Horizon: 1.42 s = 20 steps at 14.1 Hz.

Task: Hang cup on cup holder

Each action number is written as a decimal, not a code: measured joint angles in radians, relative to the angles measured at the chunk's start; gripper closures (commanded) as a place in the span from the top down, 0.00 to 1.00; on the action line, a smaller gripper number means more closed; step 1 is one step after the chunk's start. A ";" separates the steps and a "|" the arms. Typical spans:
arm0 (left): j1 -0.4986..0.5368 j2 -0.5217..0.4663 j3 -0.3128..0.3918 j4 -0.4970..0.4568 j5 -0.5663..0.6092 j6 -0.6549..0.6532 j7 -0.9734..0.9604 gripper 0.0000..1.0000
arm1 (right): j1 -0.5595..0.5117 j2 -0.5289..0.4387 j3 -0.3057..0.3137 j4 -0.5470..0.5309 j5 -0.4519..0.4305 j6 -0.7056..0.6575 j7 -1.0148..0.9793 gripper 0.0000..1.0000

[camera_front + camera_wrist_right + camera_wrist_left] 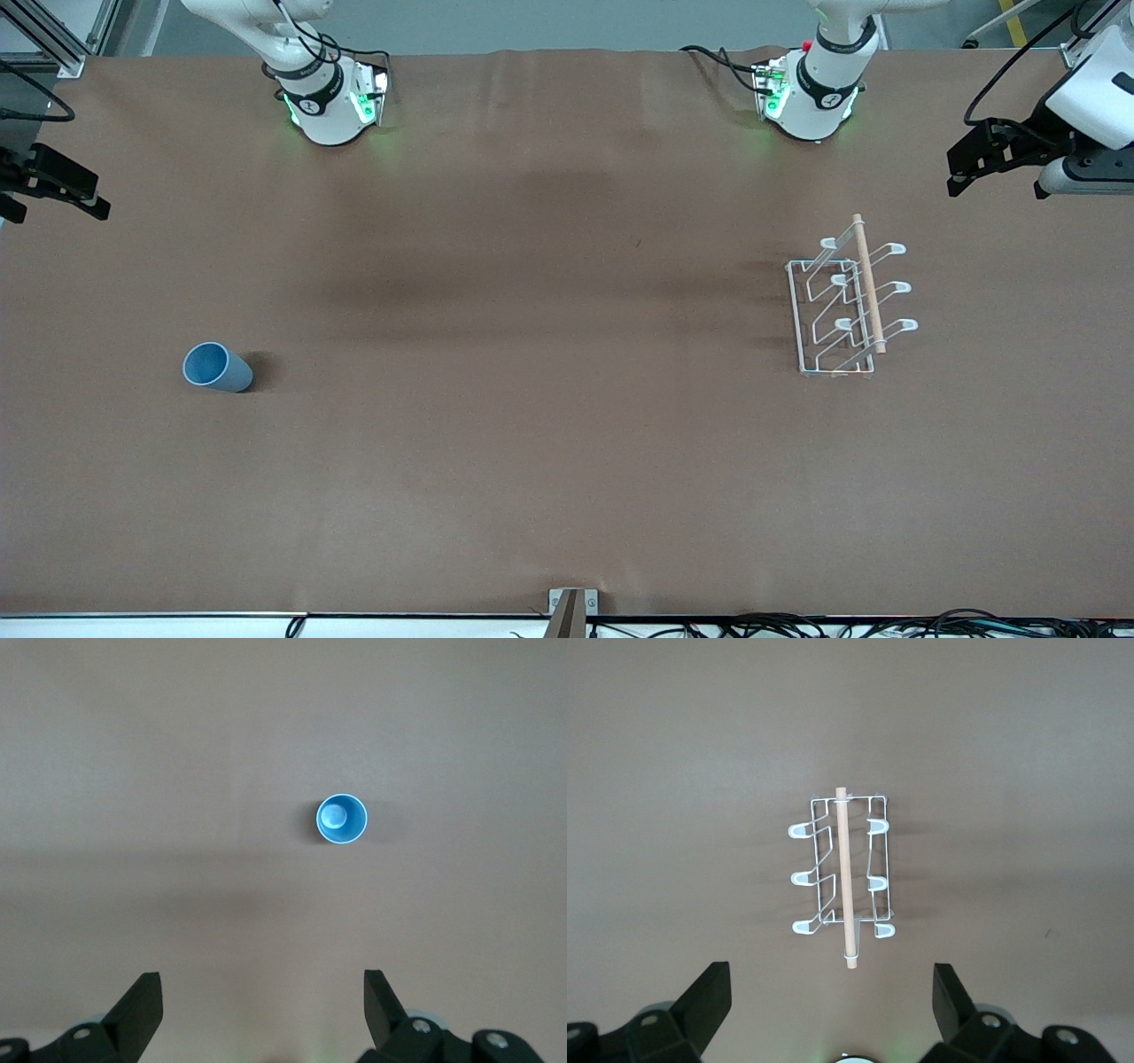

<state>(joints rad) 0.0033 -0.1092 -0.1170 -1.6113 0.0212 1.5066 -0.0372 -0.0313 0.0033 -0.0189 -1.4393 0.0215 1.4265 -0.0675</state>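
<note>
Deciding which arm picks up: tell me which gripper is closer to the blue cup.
Right. The right gripper hangs open at the right arm's end of the table, where the blue cup stands; the left gripper hangs open near the wire cup rack.

Table (549,425) was covered edge to edge in plain brown sheet. Cup (217,368) stood upright, mouth up, toward the right arm's end, well in from that edge and about midway between the base edge and the camera edge. Rack (846,306) sat on its rectangular base toward the left arm's end, wooden rod on top, prongs angled out both sides, all bare. Cup and rack were well apart. Both arm bases stood along the base edge.
</note>
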 measured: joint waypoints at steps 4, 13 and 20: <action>0.000 0.010 0.001 0.009 -0.010 0.000 0.000 1.00 | -0.007 0.008 -0.004 -0.010 0.000 0.002 0.000 1.00; 0.000 0.013 0.001 0.013 -0.012 0.000 0.001 1.00 | -0.137 0.087 -0.013 -0.316 -0.002 0.353 -0.015 1.00; -0.001 0.014 0.001 0.014 -0.012 -0.001 0.002 1.00 | -0.204 0.252 -0.016 -0.406 -0.002 0.537 -0.080 0.98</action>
<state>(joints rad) 0.0027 -0.0954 -0.1163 -1.5976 0.0088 1.5052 -0.0349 -0.2351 0.2553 -0.0349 -1.8455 0.0193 1.9635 -0.1473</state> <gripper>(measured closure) 0.000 0.000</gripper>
